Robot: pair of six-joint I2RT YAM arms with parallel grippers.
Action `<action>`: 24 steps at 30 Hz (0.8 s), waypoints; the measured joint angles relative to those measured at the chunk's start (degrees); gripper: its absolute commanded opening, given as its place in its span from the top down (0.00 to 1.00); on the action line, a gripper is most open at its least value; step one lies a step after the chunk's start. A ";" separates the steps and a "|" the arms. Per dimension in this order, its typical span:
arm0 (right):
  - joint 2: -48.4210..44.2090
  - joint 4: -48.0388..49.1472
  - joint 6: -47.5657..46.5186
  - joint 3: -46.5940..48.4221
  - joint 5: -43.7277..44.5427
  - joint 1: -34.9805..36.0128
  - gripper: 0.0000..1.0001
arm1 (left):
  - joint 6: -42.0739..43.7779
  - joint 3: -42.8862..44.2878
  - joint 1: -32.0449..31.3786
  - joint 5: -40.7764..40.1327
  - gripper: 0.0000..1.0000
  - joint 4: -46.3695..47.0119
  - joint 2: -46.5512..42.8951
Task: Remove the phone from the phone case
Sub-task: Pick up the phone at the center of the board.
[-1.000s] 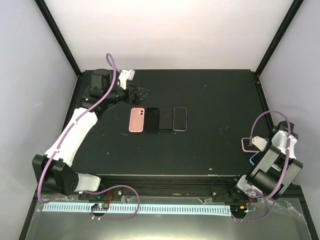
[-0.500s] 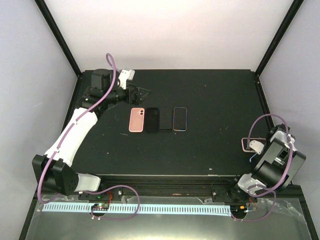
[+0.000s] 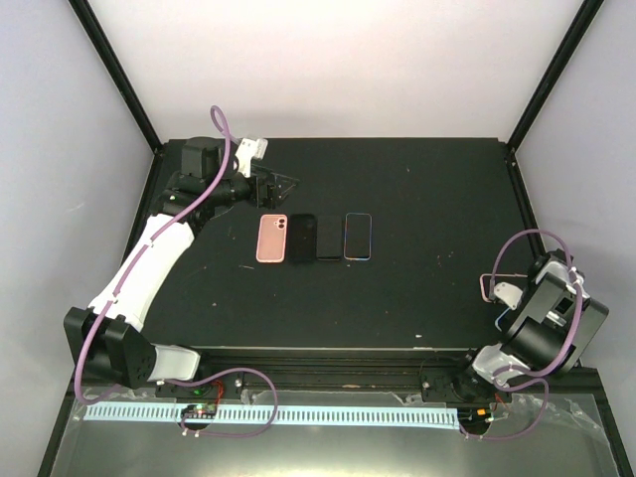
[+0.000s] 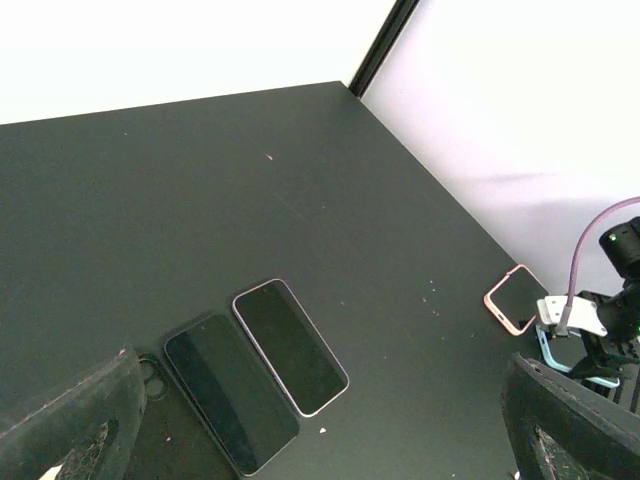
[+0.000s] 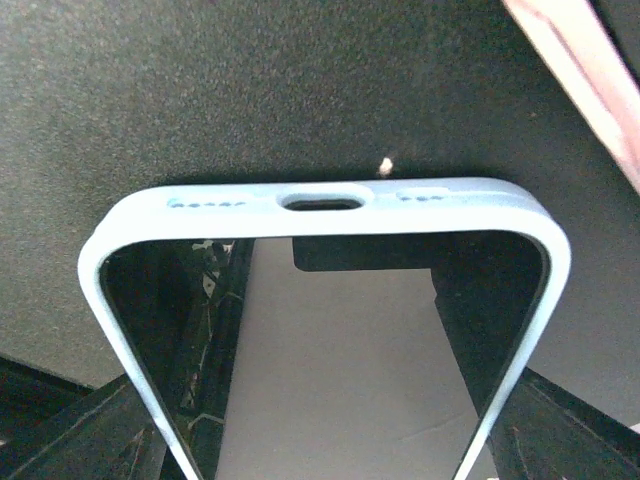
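We have our right gripper (image 5: 330, 437) spread astride the phone (image 5: 330, 350) in its blue case (image 5: 330, 200), just beside the pink-rimmed case (image 5: 590, 90), likely to pin it; our left gripper (image 4: 320, 420) gapes far off.

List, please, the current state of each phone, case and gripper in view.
Blue-cased phone: in its case, screen up.
Right gripper: jaws flank that phone; grip unclear.
Left gripper: open, empty.
Pink case: flat, back up.
Black case: flat.
Black phone: bare, screen up, dark.
Light-edged phone: bare, screen up, dark.
Pink-rimmed case: flat near the blue-cased phone; contents unclear.
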 measured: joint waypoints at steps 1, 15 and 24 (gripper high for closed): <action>0.13 -0.02 0.13 0.13 0.13 0.00 0.21 | 0.00 0.00 0.00 0.00 0.01 0.00 0.00; -3.45 -4.46 1.03 3.39 -3.85 2.27 0.36 | -0.70 -0.02 0.00 0.04 0.01 0.31 0.00; -13.64 -9.68 2.71 7.02 -7.54 15.61 0.38 | -1.55 -0.85 0.00 2.23 0.01 1.09 0.00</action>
